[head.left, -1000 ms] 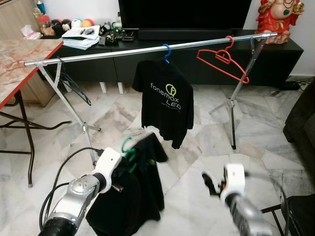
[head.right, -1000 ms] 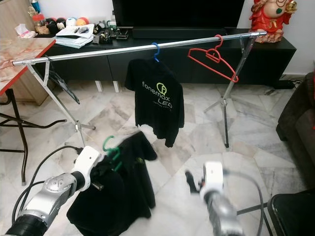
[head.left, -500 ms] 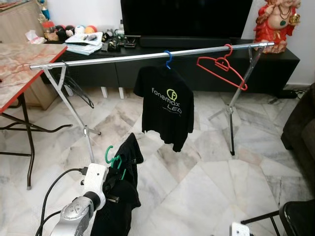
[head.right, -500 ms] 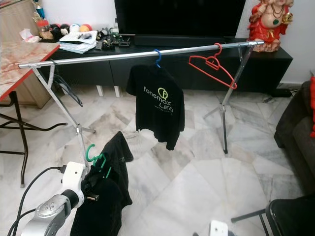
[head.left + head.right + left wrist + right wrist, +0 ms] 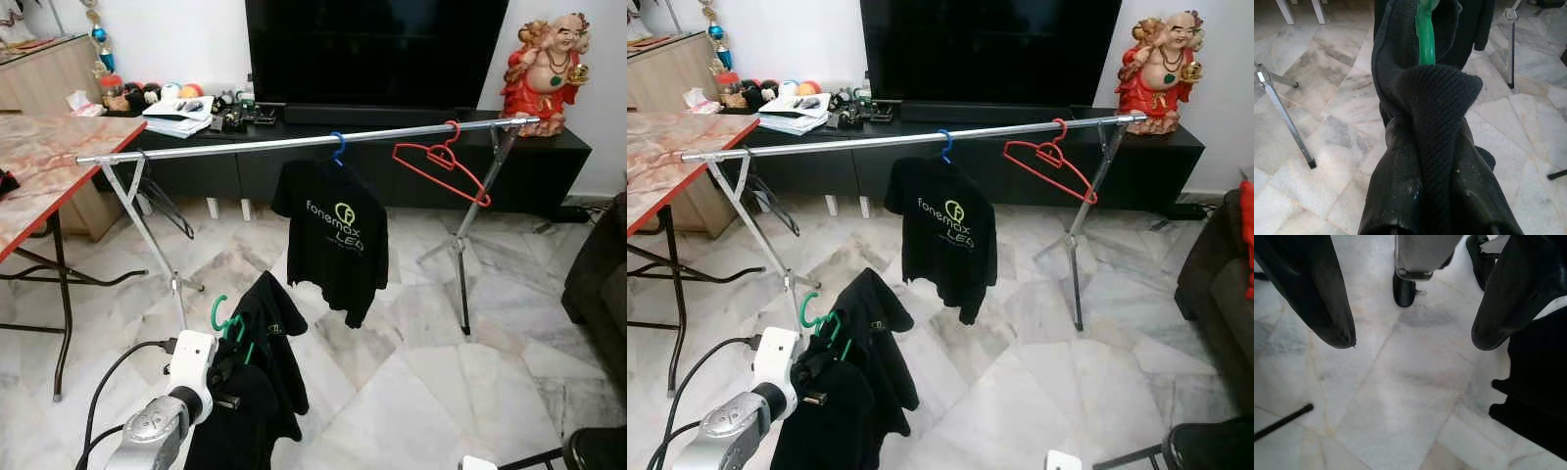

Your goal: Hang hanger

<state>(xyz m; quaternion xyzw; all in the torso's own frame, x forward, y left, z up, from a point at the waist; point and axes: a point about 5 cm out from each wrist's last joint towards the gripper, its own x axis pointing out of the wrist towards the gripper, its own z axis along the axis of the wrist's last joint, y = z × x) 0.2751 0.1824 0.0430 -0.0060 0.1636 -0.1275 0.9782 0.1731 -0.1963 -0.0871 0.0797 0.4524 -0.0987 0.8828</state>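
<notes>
My left tool (image 5: 1422,147) is clamped on the green hanger (image 5: 227,317), which carries a black shirt (image 5: 257,382) bunched over my fingers, low at near left, well short of the silver rail (image 5: 294,144). On the rail hang a black printed shirt (image 5: 335,235) and an empty red hanger (image 5: 443,162). My right tool (image 5: 1410,340) hangs over the marble floor (image 5: 411,372), fingers spread apart.

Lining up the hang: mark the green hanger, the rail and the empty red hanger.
green hanger (image 5: 217,310), left eye view, on its hook.
rail (image 5: 225,148), left eye view, bare stretch left of the blue hanger.
red hanger (image 5: 438,170), left eye view, on its sloping arm.
</notes>
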